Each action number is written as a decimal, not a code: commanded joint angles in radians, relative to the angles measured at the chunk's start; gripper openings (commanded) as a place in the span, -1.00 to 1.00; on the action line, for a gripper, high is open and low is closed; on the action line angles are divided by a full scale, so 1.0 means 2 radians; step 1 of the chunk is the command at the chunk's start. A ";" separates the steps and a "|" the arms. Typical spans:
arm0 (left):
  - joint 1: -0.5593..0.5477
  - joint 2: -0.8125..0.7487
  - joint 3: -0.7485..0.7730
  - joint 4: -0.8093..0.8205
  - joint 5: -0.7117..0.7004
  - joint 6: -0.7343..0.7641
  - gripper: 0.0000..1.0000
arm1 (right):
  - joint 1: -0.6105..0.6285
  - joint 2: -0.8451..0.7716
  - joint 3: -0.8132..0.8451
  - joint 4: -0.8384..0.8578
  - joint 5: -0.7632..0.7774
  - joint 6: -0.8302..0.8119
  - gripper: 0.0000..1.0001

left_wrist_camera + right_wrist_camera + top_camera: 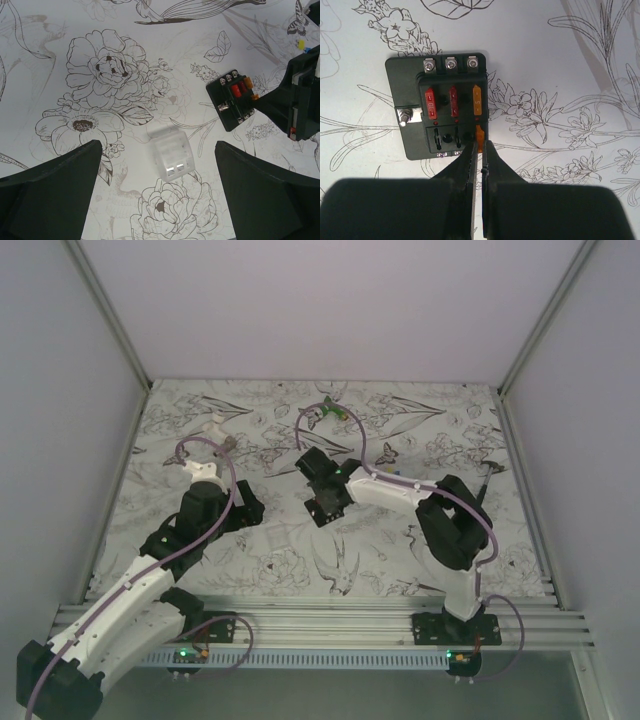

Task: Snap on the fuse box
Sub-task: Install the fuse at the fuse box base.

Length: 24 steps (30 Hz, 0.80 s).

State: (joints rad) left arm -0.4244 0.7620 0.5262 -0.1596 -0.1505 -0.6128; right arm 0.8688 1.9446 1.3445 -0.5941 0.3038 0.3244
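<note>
We see the fuse box (445,107) lying flat on the flowered cloth (60,40) near the middle of the table, well out from the arm bases. It is a black block with three screws along its far edge and one metal stud on its left side. Its top row of fuses (452,100) holds two red ones and an orange one, side by side.

The right gripper (481,150) reaches in over the near edge of the box. Its jaws are closed, the tips pinching a second orange fuse (479,136) at the right-hand slot of the lower row. We cannot tell whether that fuse is seated in the slot or only touching it.

The left gripper (157,145) hangs above the cloth to the left of the box, jaws spread wide and holding nothing. A clear plastic cover (170,157) lies on the cloth below the gap between the fingers (55,185), touching neither. In the left wrist view the box sits beyond and to the right of the cover, apart from it, uncovered.

Two tiny loose fuses (301,45), yellow and blue, lie farther back. A green-and-white tool (331,415) rests near the far edge of the table.
</note>
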 commanded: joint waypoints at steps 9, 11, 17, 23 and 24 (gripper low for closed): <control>0.004 -0.010 0.010 -0.011 0.012 -0.005 1.00 | -0.006 0.023 -0.017 -0.093 -0.072 0.001 -0.86; 0.004 -0.011 0.010 -0.011 0.014 -0.005 1.00 | -0.006 -0.004 -0.023 -0.092 -0.072 0.006 -0.73; 0.004 -0.013 0.010 -0.012 0.016 -0.005 0.99 | -0.005 -0.040 -0.018 -0.067 -0.072 0.013 -0.48; 0.004 -0.016 0.009 -0.013 0.014 -0.006 1.00 | -0.005 -0.071 -0.018 -0.037 -0.068 0.016 -0.24; 0.004 -0.016 0.009 -0.013 0.015 -0.005 1.00 | -0.005 -0.076 -0.019 -0.031 -0.062 0.016 -0.22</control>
State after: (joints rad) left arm -0.4236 0.7429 0.5262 -0.1619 -0.1284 -0.6167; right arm 0.8589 1.8656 1.2919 -0.7151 0.1730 0.3374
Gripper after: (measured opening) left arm 0.996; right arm 0.368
